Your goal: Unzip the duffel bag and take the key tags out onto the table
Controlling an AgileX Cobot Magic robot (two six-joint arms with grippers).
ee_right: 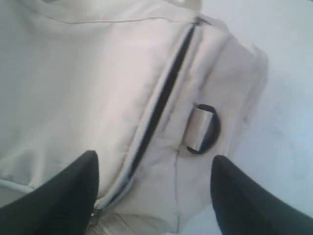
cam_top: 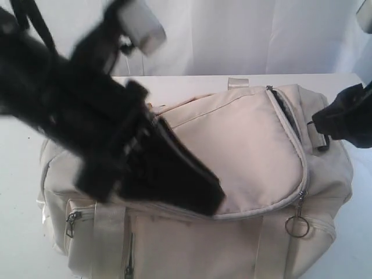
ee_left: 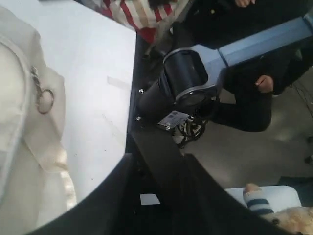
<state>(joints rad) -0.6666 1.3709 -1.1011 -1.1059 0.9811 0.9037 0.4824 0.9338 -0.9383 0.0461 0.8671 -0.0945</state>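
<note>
**Unzip step in hand, key tags not in sight**

Left tool point(ee_left: 159, 156): low over the flap point(cam_top: 244, 145) of the duffel bag point(cam_top: 192, 244), fingers apart, nothing seen between them. Too blurred in the exterior view to tell whether touching fabric.

Just ahead of its tips: ring pull point(ee_left: 45, 100) at the flap's front corner, slack on the fabric. Judged next: pinch that thin ring square-on, then draw along the front seam. Needs tips lined up with the zip run, not across it.

Past the ring: a strip of bare tabletop point(ee_left: 93, 73), then the tabletop edge point(ee_left: 132, 98) with an arm base point(ee_left: 186, 78) beyond. Little run-out that way, so pull along the seam, not outward.

Far end of the bag from the left tool: right tool point(ee_right: 154, 161), fingers wide apart, empty, over the zip point(ee_right: 161, 98), dark gap showing there, strap ring point(ee_right: 201, 128) just beside. Free tabletop outboard of it, likely room for setting things down.

Key tags: none visible; probably inside the bag.
</note>
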